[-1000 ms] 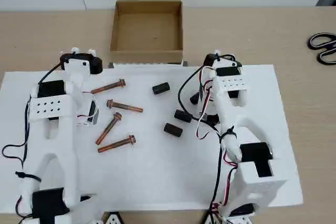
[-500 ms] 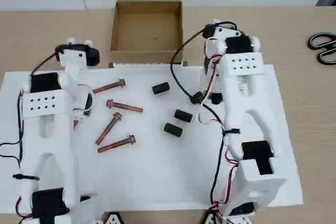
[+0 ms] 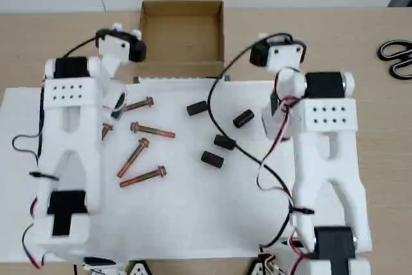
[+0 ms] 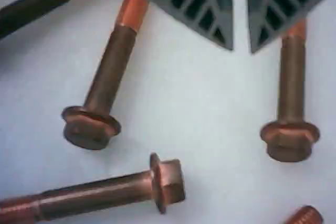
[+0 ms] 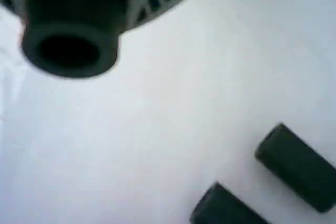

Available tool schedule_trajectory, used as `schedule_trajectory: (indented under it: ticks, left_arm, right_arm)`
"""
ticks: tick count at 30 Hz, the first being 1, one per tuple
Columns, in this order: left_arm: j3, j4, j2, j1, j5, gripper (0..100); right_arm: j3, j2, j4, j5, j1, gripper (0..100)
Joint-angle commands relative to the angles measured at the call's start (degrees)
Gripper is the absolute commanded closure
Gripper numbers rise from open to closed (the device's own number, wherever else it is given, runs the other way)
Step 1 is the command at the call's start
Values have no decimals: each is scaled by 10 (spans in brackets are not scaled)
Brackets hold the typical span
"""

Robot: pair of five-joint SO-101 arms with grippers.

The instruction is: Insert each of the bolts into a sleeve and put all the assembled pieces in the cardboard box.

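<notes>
Pale wood table (image 3: pixel 360 30) fills the high view, with a white sheet (image 3: pixel 193 217) across its lower part. On the sheet stand the left arm (image 3: pixel 67 152), at the frame's left, and the right arm (image 3: pixel 328 159), at its right. At upper centre, just beyond the sheet's far edge, sits the box (image 3: pixel 180 69), with nothing in it.

Left of centre, the bolts (image 3: pixel 153 131) lie loose on the sheet, close together and pointing different ways. The left gripper (image 4: pixel 240 48) hangs over them, parted by a narrow gap and holding nothing. In the left wrist view one bolt's shank runs under one finger, and another runs under the other finger.

The right gripper (image 5: pixel 79 19) is clamped on a sleeve (image 3: pixel 243 118) right of centre, open end toward its camera. Four more sleeves (image 3: pixel 224 141) lie at centre, left of it and apart from each other.

Scissors (image 3: pixel 396 56) lie at the right edge.
</notes>
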State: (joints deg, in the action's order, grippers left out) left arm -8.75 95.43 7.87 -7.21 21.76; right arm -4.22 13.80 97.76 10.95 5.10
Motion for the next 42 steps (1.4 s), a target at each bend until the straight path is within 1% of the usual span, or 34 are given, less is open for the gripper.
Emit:
schedule_trajectory:
  ticks: [1,4,7,10,13,18,26,42]
  left_arm:
    - [-87,9,58,4,62,990]
    - [-150,27,113,4,113,982]
    - [-207,35,154,4,149,928]
    - [-264,36,190,7,171,892]
    - [-310,37,226,23,200,884]
    - [-342,49,272,55,237,884]
    - [-347,40,325,59,261,884]
    - [-347,-44,395,52,268,884]
  right_arm:
    - [-67,63,9,21,-10,995]
    - [-119,96,8,30,-23,995]
    - [-156,124,2,43,-49,995]
    - [-185,139,0,62,-76,995]
    - [-201,144,0,78,-102,994]
    - [-228,145,-16,85,-138,994]
    - [-253,145,-24,84,-142,993]
    - [-255,141,-31,81,-141,993]
